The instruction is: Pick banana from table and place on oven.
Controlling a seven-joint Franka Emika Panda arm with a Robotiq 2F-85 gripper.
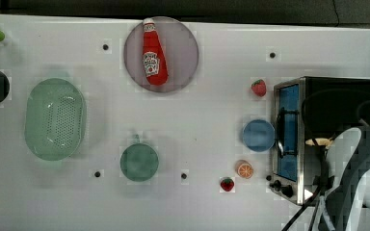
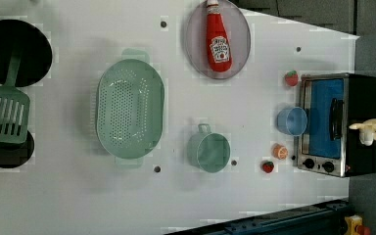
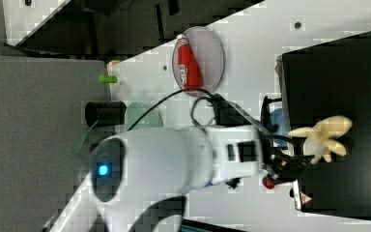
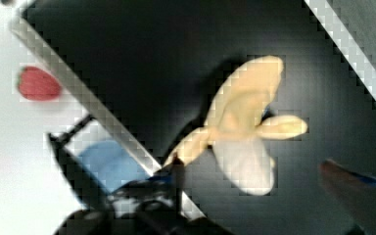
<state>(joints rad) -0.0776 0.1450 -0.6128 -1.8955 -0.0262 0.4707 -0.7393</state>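
White table (image 1: 207,202) carries the oven (image 2: 323,122) at one end, and the banana (image 3: 324,137) already lies on its black top near the front edge, between the spread-apart, empty jaws of the gripper (image 4: 274,196), so only the retreat seems left.

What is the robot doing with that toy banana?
The robot arm is putting a toy banana on top of the little oven. The banana lies on the oven's black top now, and the gripper is open right beside it, so it looks let go. A blue bowl, an orange slice and two strawberries sit on the white table in front of the oven door.
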